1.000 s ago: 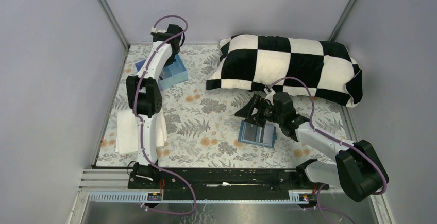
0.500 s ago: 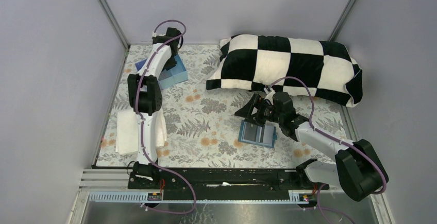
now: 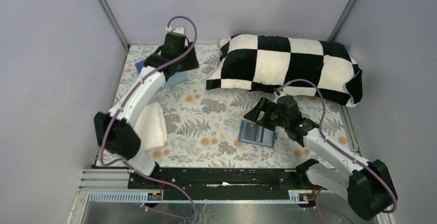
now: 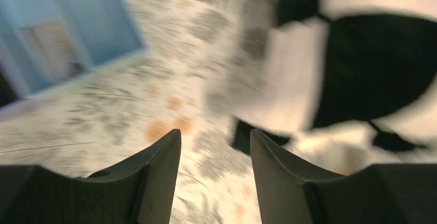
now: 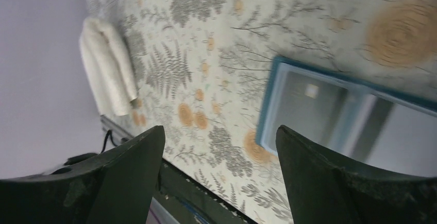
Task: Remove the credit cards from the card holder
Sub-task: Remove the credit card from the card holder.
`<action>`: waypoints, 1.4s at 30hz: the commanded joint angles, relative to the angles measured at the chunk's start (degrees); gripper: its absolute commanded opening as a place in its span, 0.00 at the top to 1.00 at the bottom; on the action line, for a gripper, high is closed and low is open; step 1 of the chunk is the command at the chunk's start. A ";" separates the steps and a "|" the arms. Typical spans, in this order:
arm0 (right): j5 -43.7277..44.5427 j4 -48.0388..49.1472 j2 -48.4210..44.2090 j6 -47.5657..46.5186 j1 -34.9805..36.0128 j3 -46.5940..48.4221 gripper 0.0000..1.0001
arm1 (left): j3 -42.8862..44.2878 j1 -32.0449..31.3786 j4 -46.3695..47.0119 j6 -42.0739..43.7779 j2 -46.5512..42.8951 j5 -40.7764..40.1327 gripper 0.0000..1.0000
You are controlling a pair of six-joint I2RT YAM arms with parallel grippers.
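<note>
We see the card holder [image 5: 350,121] lying open, flat, just beneath our right gripper [image 5: 219,131], fingers wide apart. Left gripper [image 4: 215,134] parted too, blue tray [image 4: 103,28] ahead-left.

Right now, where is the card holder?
In the top view the card holder lies open on the floral mat, right of centre, close by the right gripper and in front of the checkered pillow.

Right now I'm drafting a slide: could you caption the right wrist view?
Open right gripper hovering by the flat light-blue card holder, lying open on the floral tablecloth, folded white towel beyond.
</note>
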 commanded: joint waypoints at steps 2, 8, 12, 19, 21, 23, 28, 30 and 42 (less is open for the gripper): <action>13.36 -16.25 -7.91 -1.93 0.21 -0.98 0.17 | -16.50 -11.15 13.59 -3.36 -11.50 16.06 0.43; 19.39 -24.13 -11.43 -0.87 0.14 -3.18 0.28 | -29.51 -25.12 24.14 -12.01 -10.22 21.81 0.43; 16.68 -21.95 -10.28 -1.57 0.19 -3.73 0.34 | -31.44 -31.43 29.33 -15.37 -5.72 21.98 0.43; 15.25 -19.45 -6.67 -0.91 0.18 -4.44 0.47 | -27.53 -33.50 30.49 -16.11 3.96 26.98 0.44; 15.86 -19.06 -6.78 -1.07 0.11 -4.77 0.48 | -27.50 -33.59 31.56 -17.02 5.76 27.92 0.43; 16.79 -20.10 -6.45 -1.03 0.17 -4.55 0.48 | -27.63 -33.63 31.91 -17.53 6.62 27.38 0.43; 19.78 -21.58 -7.42 -0.55 -0.38 -5.10 0.51 | -26.97 -33.70 32.28 -17.40 7.73 28.98 0.43; 20.34 -21.74 -7.84 -0.73 -0.73 -5.21 0.51 | -25.94 -34.08 32.41 -17.23 8.35 30.05 0.42; 21.51 -21.16 -5.97 -2.15 -2.17 -5.30 0.53 | -22.68 -34.73 36.57 -20.25 13.34 35.17 0.41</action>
